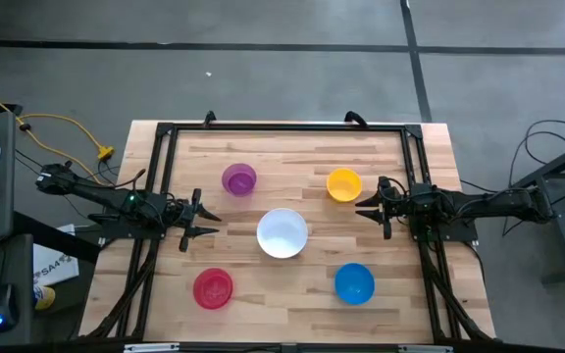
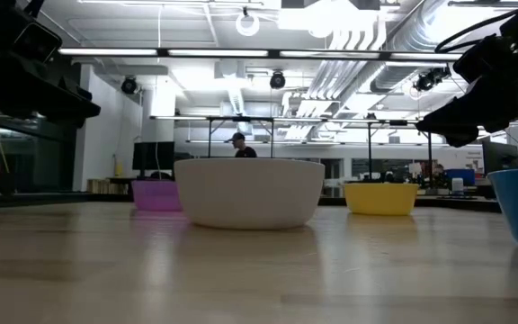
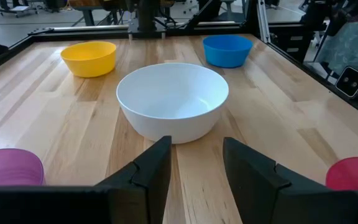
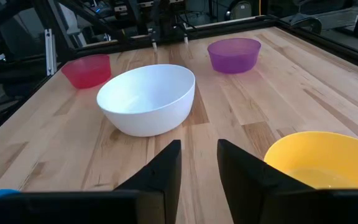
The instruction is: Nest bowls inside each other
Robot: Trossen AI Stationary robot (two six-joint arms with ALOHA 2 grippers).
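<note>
Five small round plastic bowls sit apart on a pale wooden table [image 1: 292, 284], none nested yet. The landmark is the slightly larger white plastic bowl [image 1: 282, 233] at the table's middle. Seen from above, the purple plastic bowl [image 1: 238, 179] lies up and left of it, the yellow plastic bowl [image 1: 343, 184] up and right, the red-pink plastic bowl [image 1: 213, 288] down and left, and the blue plastic bowl [image 1: 354, 283] down and right.

The left gripper [image 1: 204, 220] hovers left of the white bowl, pointing at it, jaws open and empty. The right gripper [image 1: 369, 210] hovers right of the white bowl, just beside the yellow bowl, jaws also open and empty.

Likely risks: these light bowls may slide or tip if a finger catches a rim rather than straddling it. A pinch on one thin wall could let a bowl swing and drop tilted, so it jams crooked inside the next. Both arms face the white bowl, so reaching together could bring them into collision over it.

A black metal frame [image 1: 282, 127] runs around the table's edge. Nothing stands between either gripper and the white bowl. In the room beyond the table, a person [image 2: 238, 146] is visible far off.
</note>
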